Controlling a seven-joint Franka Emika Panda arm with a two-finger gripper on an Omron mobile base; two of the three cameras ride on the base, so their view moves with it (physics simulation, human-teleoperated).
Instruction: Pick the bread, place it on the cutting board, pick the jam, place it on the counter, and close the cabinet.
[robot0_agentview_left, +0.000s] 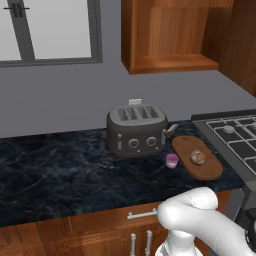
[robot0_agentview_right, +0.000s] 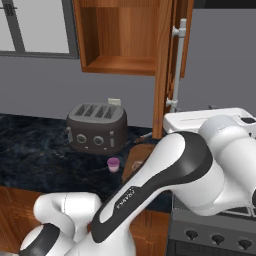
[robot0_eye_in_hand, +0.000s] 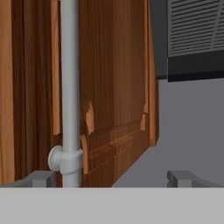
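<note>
Bread (robot0_agentview_left: 197, 158) on cutting board (robot0_agentview_left: 210, 170). Jam (robot0_agentview_left: 172, 160) on counter (robot0_agentview_left: 60, 170), just beside board at its 9 o'clock, at toaster's (robot0_agentview_left: 136, 131) 5 o'clock. Cabinet (robot0_agentview_right: 120, 35) door (robot0_eye_in_hand: 118, 87) open (handle (robot0_eye_in_hand: 70, 87) close before hand camera). Gripper (robot0_eye_in_hand: 111, 178) spread wide, holding nothing.

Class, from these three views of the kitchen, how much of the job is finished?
Done: the bread lies on the cutting board, and the jam stands on the counter. In hand: the gripper faces the cabinet door's handle. Left: closing that open door.
</note>
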